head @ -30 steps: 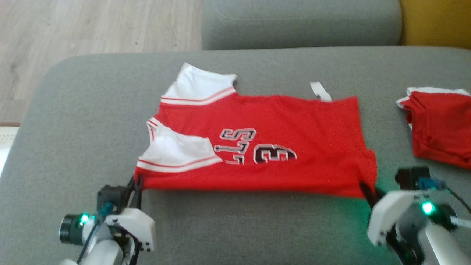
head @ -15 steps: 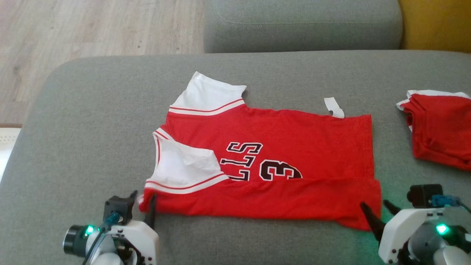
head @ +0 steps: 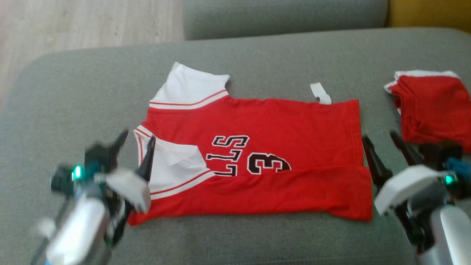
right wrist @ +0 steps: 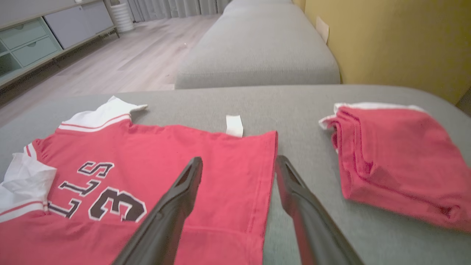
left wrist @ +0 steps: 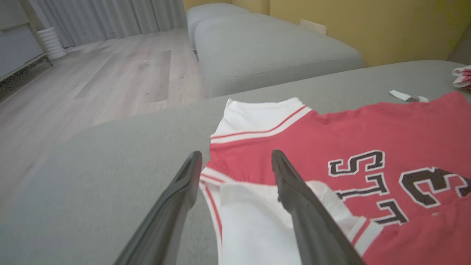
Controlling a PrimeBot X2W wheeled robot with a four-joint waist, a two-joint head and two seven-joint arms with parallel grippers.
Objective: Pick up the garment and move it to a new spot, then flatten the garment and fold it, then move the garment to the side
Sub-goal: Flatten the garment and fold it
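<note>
The garment (head: 257, 154) is a red jersey with white sleeves and black lettering, spread flat on the grey cushion (head: 257, 59), its near edge folded over. It also shows in the left wrist view (left wrist: 349, 140) and the right wrist view (right wrist: 176, 162). My left gripper (head: 136, 141) hangs open over the jersey's left end, by the white sleeve (left wrist: 254, 221), holding nothing. At the jersey's right edge my right gripper (head: 382, 141) stands open and empty, its fingers straddling the hem (right wrist: 270, 173).
A folded red garment (head: 430, 106) lies at the right of the cushion, close to my right gripper. A white tag (head: 320, 92) sticks out past the jersey's far edge. Another grey cushion (head: 283, 14) lies beyond, wooden floor (head: 84, 22) at far left, yellow wall (right wrist: 397, 40) at right.
Both grippers have let go of the jersey's near edge and opened wide. They have risen and moved forward along its two ends. The folded near strip now lies on the jersey.
</note>
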